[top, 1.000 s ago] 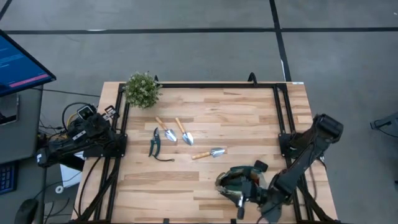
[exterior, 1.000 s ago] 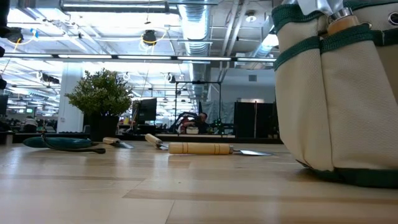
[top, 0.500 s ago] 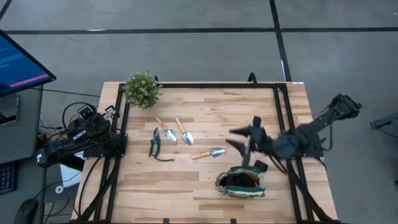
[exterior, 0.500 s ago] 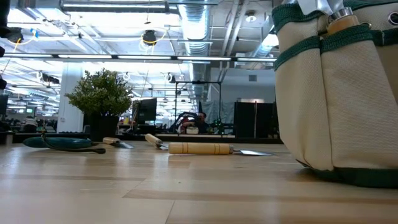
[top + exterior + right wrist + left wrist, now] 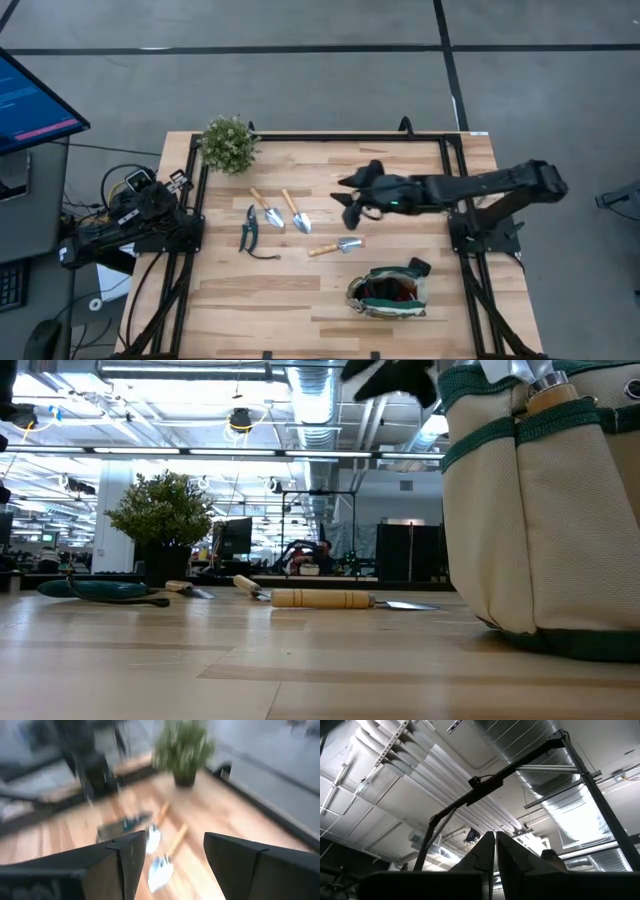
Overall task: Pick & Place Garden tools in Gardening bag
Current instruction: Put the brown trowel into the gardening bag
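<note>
From above, the empty right gripper, fingers apart, hovers mid-tabletop above the wooden-handled silver trowel, lying left-right; the beige green-trimmed bag sits lower right. Right wrist view shows a wide gap; left gripper is pinched shut

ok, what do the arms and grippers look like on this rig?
Both arms are matte black, jointed segments. The right arm ends in the right gripper, with broad, flat, wedge-like black fingers. The left arm trails black cables; the left gripper has two pointed dark fingers.
</note>
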Robot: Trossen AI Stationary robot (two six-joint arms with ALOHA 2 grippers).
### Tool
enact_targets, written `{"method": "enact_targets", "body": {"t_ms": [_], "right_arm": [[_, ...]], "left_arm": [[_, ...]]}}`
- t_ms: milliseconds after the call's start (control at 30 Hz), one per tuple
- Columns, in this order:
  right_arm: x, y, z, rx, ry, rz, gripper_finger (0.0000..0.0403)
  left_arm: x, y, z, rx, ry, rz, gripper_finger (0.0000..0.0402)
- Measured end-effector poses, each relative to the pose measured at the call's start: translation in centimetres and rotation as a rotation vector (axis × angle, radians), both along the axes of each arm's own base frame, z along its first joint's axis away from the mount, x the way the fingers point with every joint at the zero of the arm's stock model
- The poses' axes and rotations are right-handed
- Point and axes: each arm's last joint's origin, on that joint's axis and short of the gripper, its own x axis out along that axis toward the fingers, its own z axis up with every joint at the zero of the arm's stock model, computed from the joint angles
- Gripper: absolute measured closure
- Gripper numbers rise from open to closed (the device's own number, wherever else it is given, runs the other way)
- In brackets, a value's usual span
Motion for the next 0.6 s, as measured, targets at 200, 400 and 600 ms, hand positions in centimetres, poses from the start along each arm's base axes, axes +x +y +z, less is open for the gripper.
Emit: {"method": "enact_targets", "body": {"t_ms": [200, 400, 600], "right_arm": [[3.5, -0.5, -1.7, 0.055, 0.308, 0.12, 0.021], [6.9, 0.3, -4.1, 0.124, 0.501, 0.299, 0.0216], [8.4, 1.5, -7.4, 0.319, 0.638, 0.385, 0.0226]], "left_arm": [[0.0, 0.0, 0.0, -0.001, 0.002, 0.0, 0.0384], [0.1, 0.0, 0.0, -0.002, 0.006, 0.0, 0.0384], [0.1, 0.0, 0.0, -0.004, 0.009, 0.0, 0.0384]]}}
